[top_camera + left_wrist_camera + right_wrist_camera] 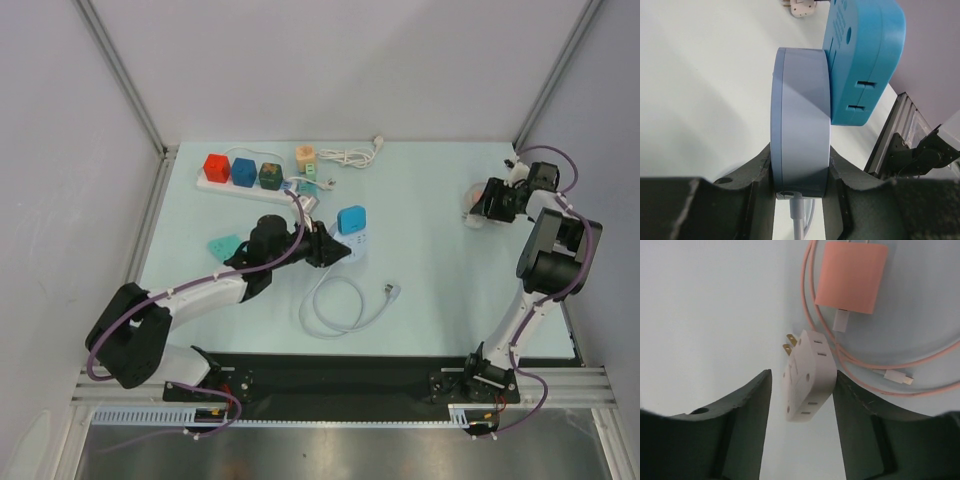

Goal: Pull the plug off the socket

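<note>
My left gripper (800, 165) is shut on a pale, disc-shaped socket (800, 115), one finger on each flat side. A white cable leaves the socket's near end. A bright blue plug block (865, 55) sits against the socket's right face. From above, the left gripper (325, 247), socket (358, 245) and blue plug (351, 220) are at mid-table. At the far right, my right gripper (802, 375) is open around a white plug adapter (807, 375) with brass prongs. The adapter leans by the right finger, with a gap to the left finger.
A pink charger (851, 277) and its pink cable lie just past the white adapter. At the back left is a white power strip (215, 184) carrying red, blue and green cubes. A coiled white cable (335, 305) lies in front. A teal piece (222, 243) lies left.
</note>
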Tool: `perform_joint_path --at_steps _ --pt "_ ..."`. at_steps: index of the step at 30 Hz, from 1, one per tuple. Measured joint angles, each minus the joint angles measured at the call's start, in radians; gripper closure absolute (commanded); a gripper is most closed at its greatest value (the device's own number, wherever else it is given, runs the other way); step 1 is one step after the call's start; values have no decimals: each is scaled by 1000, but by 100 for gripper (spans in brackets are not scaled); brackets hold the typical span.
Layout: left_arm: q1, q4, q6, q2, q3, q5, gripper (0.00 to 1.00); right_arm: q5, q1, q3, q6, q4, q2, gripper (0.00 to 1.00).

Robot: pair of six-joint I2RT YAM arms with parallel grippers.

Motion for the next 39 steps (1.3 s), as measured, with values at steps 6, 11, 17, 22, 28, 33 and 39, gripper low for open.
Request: perform_joint_path --at_steps 6,11,17,22,28,33,39 --pt "-27 -19 51 0 3 11 100 29 -17 23 -47 -23 -7 24" --pt "-68 -97 117 1 40 37 100 38 -21 23 -204 -106 -87 16" --pt "-107 -190 203 21 122 89 100 -218 -13 21 -630 -359 -321 15" --pt "-148 -285 276 36 166 107 100 -446 91 9 -1116 -723 -478 14" --pt "-186 -410 358 44 200 89 100 -569 273 -36 -1430 -921 -579 14" --pt "-219 -478 407 46 222 61 100 -577 429 -87 -1406 -945 -723 14" --pt "-249 -515 437 46 227 30 100 -563 595 -133 -1305 -901 -818 15"
